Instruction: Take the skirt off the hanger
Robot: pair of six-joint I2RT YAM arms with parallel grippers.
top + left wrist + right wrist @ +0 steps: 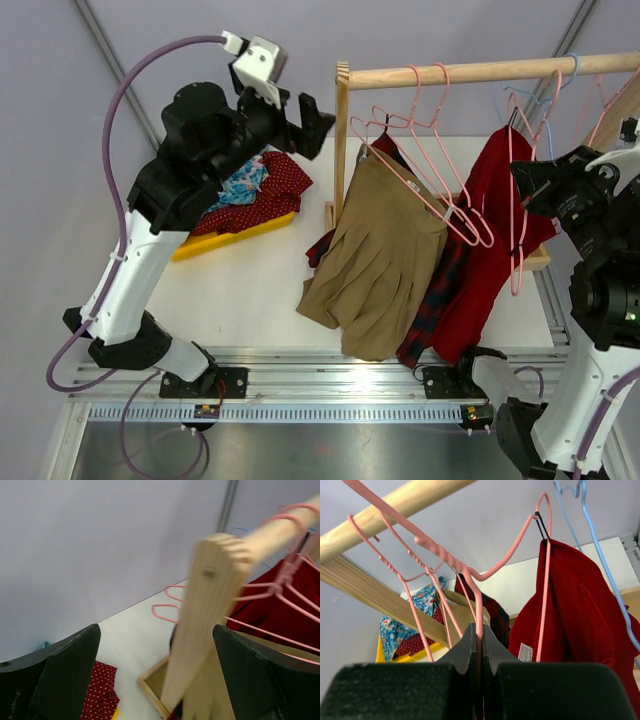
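Top view: one khaki pleated skirt (pixel 375 255) hangs on the wooden rail (pixel 480 72) beside one red garment (pixel 500 220). Left wrist view: left gripper (pixel 156 630) spread wide, holding nothing. Right wrist view: right gripper (pixel 479 645) pressed together, pinching one pink wire hanger (pixel 479 610)

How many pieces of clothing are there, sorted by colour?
Tan skirt, on the rack: 1
Plain red garment, on the rack: 1
Red-and-navy plaid garment, on the rack: 1
Red dotted cloth, in the pile: 1
Blue floral cloth, in the pile: 1
Total: 5
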